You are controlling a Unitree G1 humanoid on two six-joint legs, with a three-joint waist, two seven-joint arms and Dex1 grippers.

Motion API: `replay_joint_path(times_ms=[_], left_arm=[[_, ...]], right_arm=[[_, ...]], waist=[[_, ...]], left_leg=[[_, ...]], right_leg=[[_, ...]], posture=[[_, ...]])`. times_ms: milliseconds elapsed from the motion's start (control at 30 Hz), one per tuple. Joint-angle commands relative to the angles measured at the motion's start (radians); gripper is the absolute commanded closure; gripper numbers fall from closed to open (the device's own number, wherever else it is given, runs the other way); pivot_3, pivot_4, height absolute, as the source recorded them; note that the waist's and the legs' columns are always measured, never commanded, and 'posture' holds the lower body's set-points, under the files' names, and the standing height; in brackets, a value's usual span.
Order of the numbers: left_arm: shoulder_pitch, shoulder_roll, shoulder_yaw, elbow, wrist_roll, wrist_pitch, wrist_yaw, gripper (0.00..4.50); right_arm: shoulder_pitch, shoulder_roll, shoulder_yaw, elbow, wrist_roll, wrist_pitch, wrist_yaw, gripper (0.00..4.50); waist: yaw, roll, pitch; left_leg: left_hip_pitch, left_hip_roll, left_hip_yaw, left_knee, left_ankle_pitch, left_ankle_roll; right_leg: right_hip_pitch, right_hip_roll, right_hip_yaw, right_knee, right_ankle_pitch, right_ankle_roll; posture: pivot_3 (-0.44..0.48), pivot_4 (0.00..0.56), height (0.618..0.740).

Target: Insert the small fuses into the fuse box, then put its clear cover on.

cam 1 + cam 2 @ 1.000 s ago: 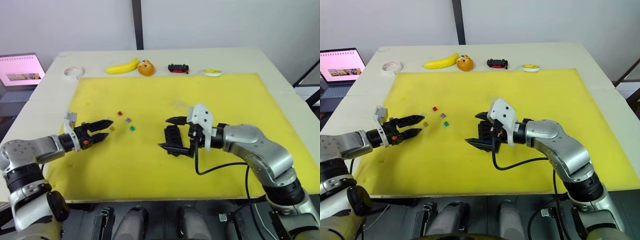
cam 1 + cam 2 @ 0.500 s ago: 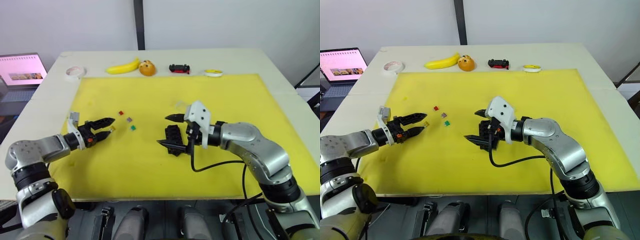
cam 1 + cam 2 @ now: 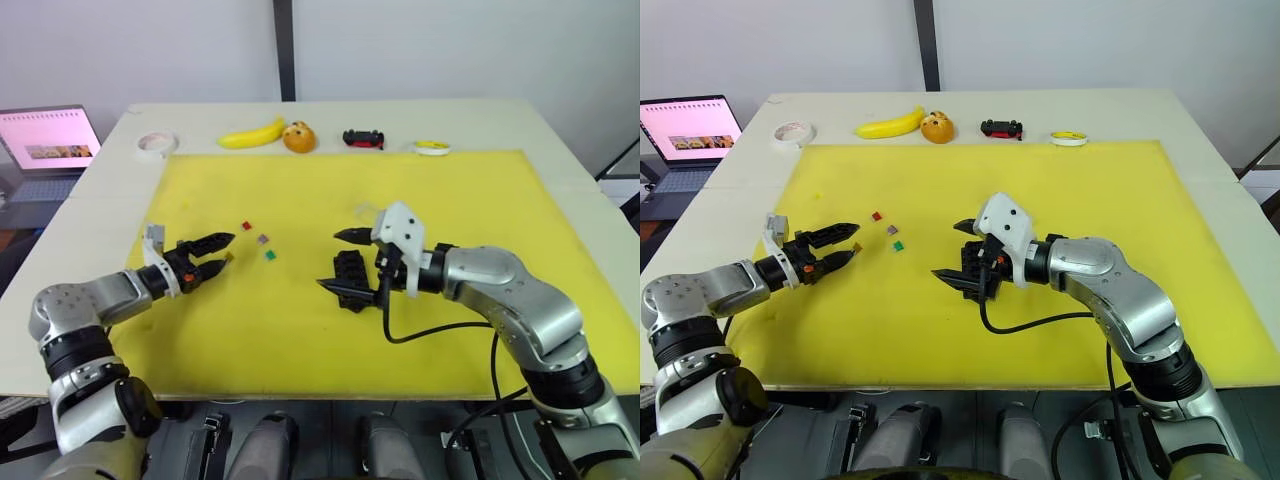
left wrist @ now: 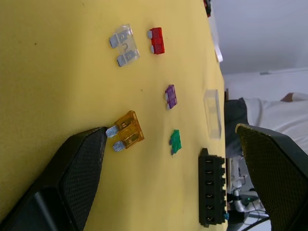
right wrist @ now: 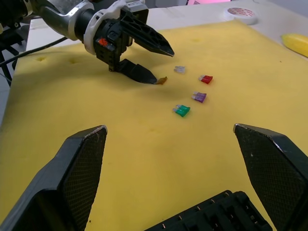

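The mat (image 3: 480,200) is bright yellow and lies on a pale cream surface (image 3: 520,115). The fuses are red (image 4: 156,40), purple (image 4: 170,96), green (image 4: 175,141), amber (image 4: 128,130) and clear grey (image 4: 124,44). The fuse box (image 4: 212,192) is black. The clear cover (image 4: 212,113) is colourless. The fingers (image 5: 83,171) of the right pincer are black with a fine mesh pattern.

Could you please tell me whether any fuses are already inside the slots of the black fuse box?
The fuse box shows one row of slots, all apparently without fuses. The second row cannot be made out.
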State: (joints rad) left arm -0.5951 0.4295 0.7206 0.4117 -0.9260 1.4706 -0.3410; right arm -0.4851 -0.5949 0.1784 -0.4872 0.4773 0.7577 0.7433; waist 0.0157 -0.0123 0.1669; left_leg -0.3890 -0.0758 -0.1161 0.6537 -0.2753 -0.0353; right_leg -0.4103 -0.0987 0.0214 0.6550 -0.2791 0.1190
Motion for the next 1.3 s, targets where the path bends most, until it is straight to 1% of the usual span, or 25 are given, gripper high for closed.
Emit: replay_joint_path(times_ms=[33, 133, 333, 533, 567, 600, 667, 1000, 1300], left_arm=[[-0.011, -0.025, -0.036, 0.011, 0.02, -0.001, 0.023, 0.0], [-0.008, -0.024, -0.046, 0.001, 0.021, 0.002, 0.02, 0.0], [0.005, -0.023, -0.024, -0.007, 0.009, 0.009, 0.019, 0.0], [0.021, -0.025, -0.025, -0.024, 0.007, 0.013, 0.016, 0.0], [0.021, -0.026, -0.023, -0.023, 0.007, 0.012, 0.017, 0.55], [0.022, -0.027, -0.023, -0.023, 0.007, 0.012, 0.016, 0.93], [0.024, -0.023, -0.036, -0.024, 0.01, 0.017, 0.01, 1.88], [0.02, -0.019, -0.057, 0.016, 0.04, -0.023, -0.003, 1.88], [0.027, -0.024, -0.101, 0.007, 0.051, -0.042, -0.031, 1.88]], right_arm=[[-0.013, -0.004, -0.036, -0.032, 0.011, -0.006, -0.003, 0.02], [-0.016, -0.003, -0.035, -0.027, 0.01, -0.008, -0.002, 0.02], [-0.015, -0.003, -0.031, -0.023, 0.006, -0.013, -0.001, 0.02], [-0.012, -0.009, -0.03, -0.022, 0.003, -0.015, 0.005, 0.02], [-0.011, -0.009, -0.03, -0.022, 0.003, -0.015, 0.006, 0.0], [-0.011, -0.01, -0.029, -0.023, 0.003, -0.015, 0.006, 0.0], [-0.01, -0.012, -0.029, -0.026, 0.003, -0.013, 0.006, 0.0], [-0.006, -0.025, -0.035, -0.03, 0.006, -0.01, 0.011, 0.0], [-0.002, -0.03, -0.037, -0.036, 0.008, -0.009, 0.012, 0.0]], waist=[[0.0, 0.0, 0.0], [0.0, 0.0, 0.0], [0.0, 0.0, 0.0], [-0.002, 0.0, 0.0], [-0.003, 0.0, 0.0], [-0.003, 0.0, 0.0], [-0.003, 0.0, 0.0], [-0.003, 0.0, 0.0], [-0.001, 0.0, 0.0]], left_leg=[[0.0, 0.0, 0.0, 0.0, 0.0, 0.0], [0.0, 0.0, 0.0, 0.0, 0.0, 0.0], [0.0, 0.0, -0.001, 0.0, 0.0, 0.0], [0.0, 0.0, -0.001, 0.0, 0.0, 0.0], [0.0, 0.0, -0.001, 0.0, 0.0, 0.0], [0.0, 0.0, 0.0, 0.0, 0.0, 0.0], [0.0, 0.0, 0.0, 0.0, 0.0, 0.0], [0.0, 0.0, 0.0, 0.0, 0.0, 0.0], [0.0, 0.0, 0.0, 0.0, 0.0, 0.0]], right_leg=[[0.0, 0.0, 0.0, 0.0, 0.0, 0.0], [0.0, 0.0, 0.0, 0.0, 0.0, 0.0], [0.0, 0.0, 0.0, 0.0, 0.0, 0.0], [0.0, 0.0, 0.0, 0.0, 0.0, 0.0], [0.0, 0.0, 0.0, 0.0, 0.0, 0.0], [0.0, 0.0, 0.0, 0.0, 0.0, 0.0], [0.0, 0.0, 0.0, 0.0, 0.0, 0.0], [0.0, 0.0, 0.0, -0.001, 0.0, 0.0], [0.0, 0.0, 0.0, -0.001, 0.0, 0.0]], posture=[[0.0, 0.15, 0.74], [0.0, 0.15, 0.74], [0.0, 0.15, 0.74], [0.0, 0.15, 0.74], [0.0, 0.15, 0.74], [0.0, 0.15, 0.74], [0.0, 0.15, 0.74], [0.0, 0.15, 0.74], [0.0, 0.15, 0.74]])
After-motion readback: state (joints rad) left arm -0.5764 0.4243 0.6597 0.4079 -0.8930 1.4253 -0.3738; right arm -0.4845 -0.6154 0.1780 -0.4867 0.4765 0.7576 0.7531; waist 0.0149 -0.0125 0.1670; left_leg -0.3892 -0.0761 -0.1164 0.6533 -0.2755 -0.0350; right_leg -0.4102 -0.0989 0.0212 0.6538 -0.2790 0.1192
